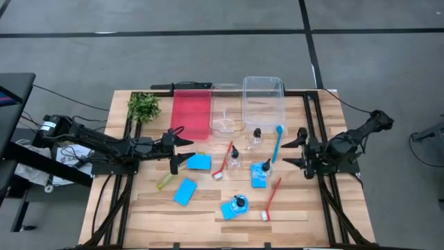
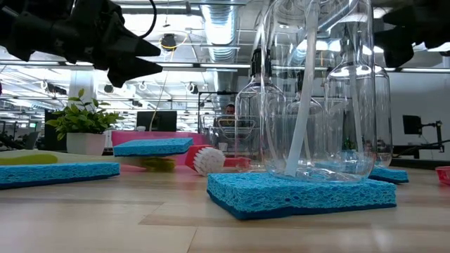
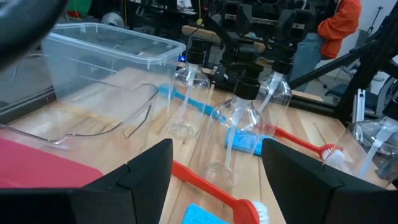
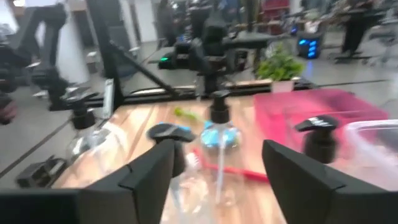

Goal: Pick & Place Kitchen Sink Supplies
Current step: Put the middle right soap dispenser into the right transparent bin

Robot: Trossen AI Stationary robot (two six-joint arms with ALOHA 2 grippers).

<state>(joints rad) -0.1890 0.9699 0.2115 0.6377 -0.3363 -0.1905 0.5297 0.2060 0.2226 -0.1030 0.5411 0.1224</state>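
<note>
- At the upper left of the wooden table (image 1: 208, 208) in the high view stands a leafy plant sprig (image 1: 143, 106).
- The left pincer (image 1: 182, 149) hangs left of centre, its fingers spread wide with nothing between them, just beside the lower edge of the red tray (image 1: 190, 114).
- Below it a yellow-green brush (image 1: 165, 182) lies on the wood, with one blue sponge (image 1: 199, 162) right next to the pincer's tips and another blue sponge (image 1: 185, 192) lower down.
- A red brush (image 1: 223, 162) slants through the middle, its white head toward the lower left.
- At top centre sit a low clear tray (image 1: 226, 115) and a taller clear bin (image 1: 263, 96).
- Two clear bottles with black caps stand on bare wood near the middle: one (image 1: 235, 157) by the red brush, one (image 1: 255, 139) under the bin.
- A third bottle (image 1: 239, 203) rests on a sponge (image 1: 229, 210) at lower centre, a fourth bottle (image 1: 263, 169) on a sponge (image 1: 258, 178) to its upper right.
- A blue brush (image 1: 277, 142) lies nearly upright in the frame; a second red brush (image 1: 271, 198) lies lower right.
- The right pincer (image 1: 293, 152) sits right of centre, fingers wide apart and empty, near the blue brush.
</note>
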